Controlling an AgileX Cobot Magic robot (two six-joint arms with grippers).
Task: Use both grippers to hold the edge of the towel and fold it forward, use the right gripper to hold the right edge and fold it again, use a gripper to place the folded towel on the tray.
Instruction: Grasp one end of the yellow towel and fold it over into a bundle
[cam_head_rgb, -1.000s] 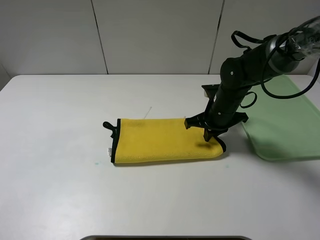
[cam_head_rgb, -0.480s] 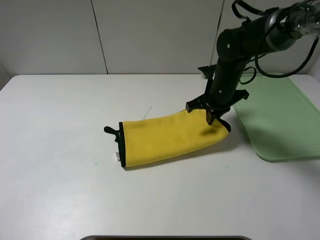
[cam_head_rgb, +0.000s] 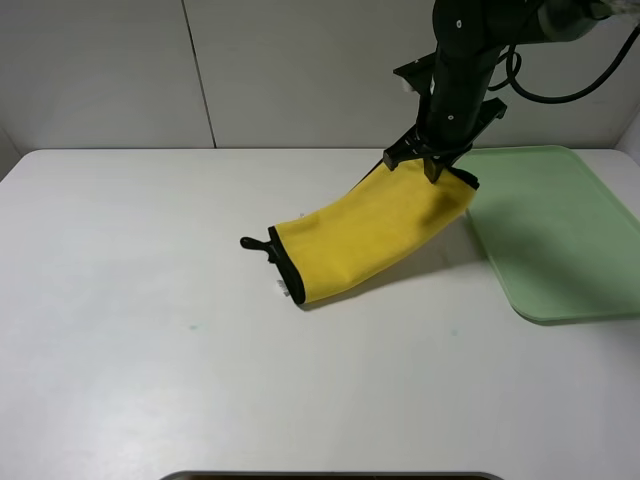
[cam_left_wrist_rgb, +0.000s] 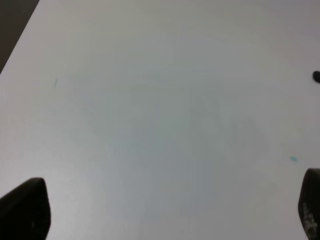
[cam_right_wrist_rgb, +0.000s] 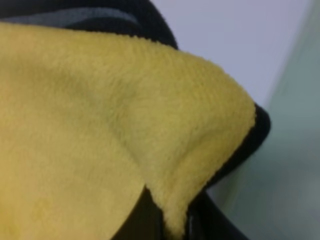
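jaws of the right gripper (cam_head_rgb: 434, 168) are clamped on the folded towel's (cam_head_rgb: 370, 228) right end, held high beside the tray (cam_head_rgb: 560, 230); its left end, with the black loop (cam_head_rgb: 254, 243), rests on the white table (cam_head_rgb: 130, 320). left gripper's (cam_left_wrist_rgb: 165, 210) jaws stand wide apart over that table. grey panelled wall (cam_head_rgb: 300, 70) behind. the frame edge cuts off the tray; cloth hides the right fingertips.

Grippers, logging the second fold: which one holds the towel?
The right gripper, shut on the towel's raised end; the left gripper is open, holding nothing.
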